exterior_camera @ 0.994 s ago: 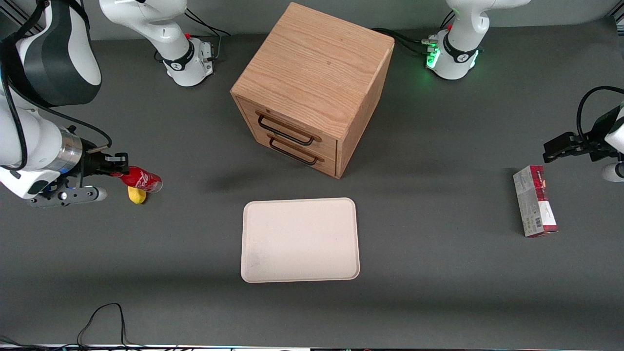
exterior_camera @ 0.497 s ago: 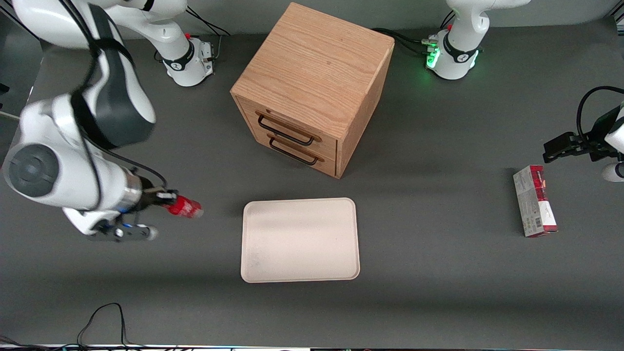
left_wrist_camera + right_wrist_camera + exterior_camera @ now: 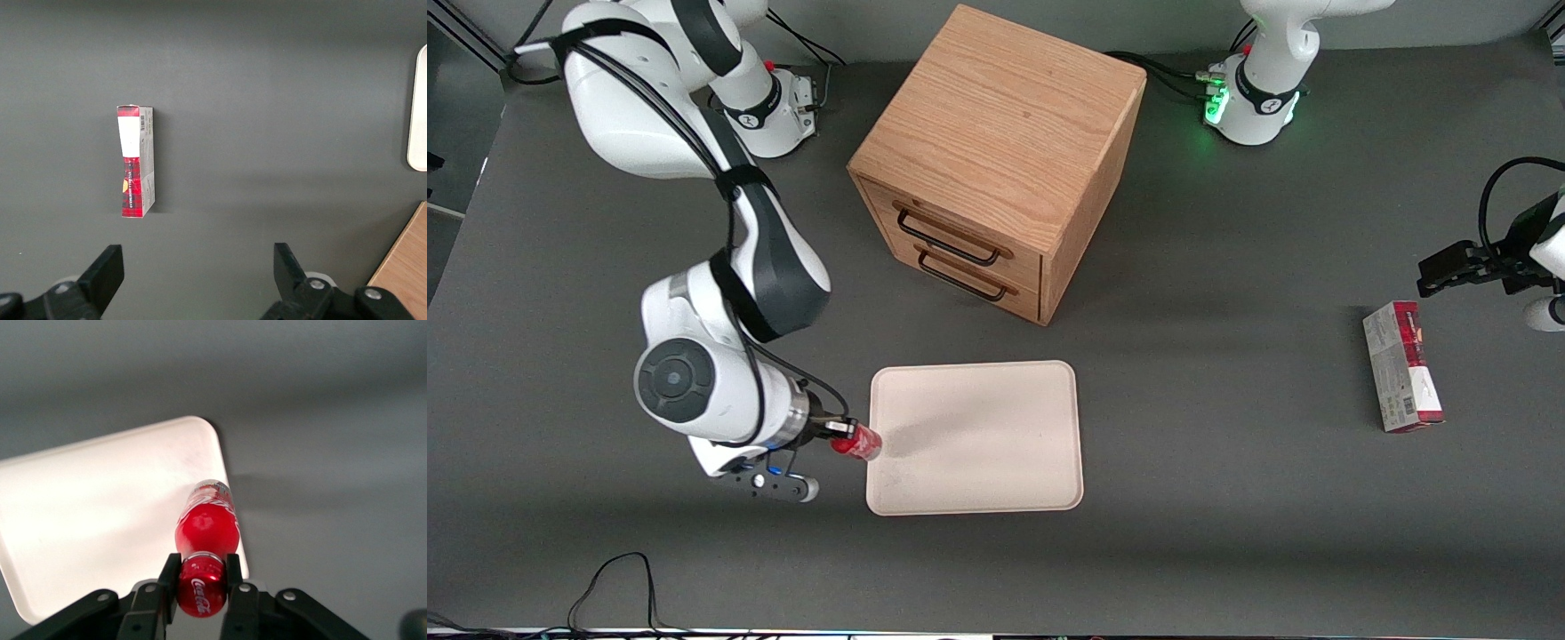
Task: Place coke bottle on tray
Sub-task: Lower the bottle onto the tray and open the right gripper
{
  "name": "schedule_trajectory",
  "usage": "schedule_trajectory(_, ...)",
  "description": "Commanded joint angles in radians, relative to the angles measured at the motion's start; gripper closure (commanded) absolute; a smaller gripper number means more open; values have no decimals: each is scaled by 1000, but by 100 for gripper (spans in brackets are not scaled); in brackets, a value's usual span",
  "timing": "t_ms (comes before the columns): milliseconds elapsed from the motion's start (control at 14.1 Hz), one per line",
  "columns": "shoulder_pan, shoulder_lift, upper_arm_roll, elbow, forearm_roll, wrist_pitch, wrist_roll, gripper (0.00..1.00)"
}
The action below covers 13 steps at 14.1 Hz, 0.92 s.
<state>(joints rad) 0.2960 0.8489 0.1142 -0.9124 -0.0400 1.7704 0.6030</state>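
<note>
Here the tray (image 3: 996,444) lies flat toward the front edge of the bench, about midway along it, plain and with nothing resting on its floor. At the tray's short edge toward the working arm's end, the gripper (image 3: 843,433) hangs above the bench with its fingers (image 3: 233,577) pinching the coke bottle (image 3: 859,442) by the red cap. The bottle is off the bench and points away from the gripper, its clear base over the tray's rim, as the right wrist view shows (image 3: 205,527).

The bottle looks light, stiff and smooth. A plastic shell this small probably weighs almost nothing, so the risk is less dropping than pivoting: held only at the cap, the body could swing or slip between the pads. The cap is the firmest place to grip; the labelled middle would likely flex under pressure. Being round, it could roll if laid on its side, though the low rim should stop it.

Farther from the front edge stands a wooden drawer cabinet (image 3: 996,160). A red-and-white carton (image 3: 1402,366) lies toward the parked arm's end.
</note>
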Motion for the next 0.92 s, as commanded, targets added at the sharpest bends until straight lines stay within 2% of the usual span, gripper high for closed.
schedule_trajectory(0, 29, 68, -4, 81, -23, 56, 76, 100)
schedule_trajectory(355, 51, 116, -5, 99, -60, 81, 83, 100)
schedule_trajectory(852, 55, 117, -7, 99, -60, 81, 83, 100)
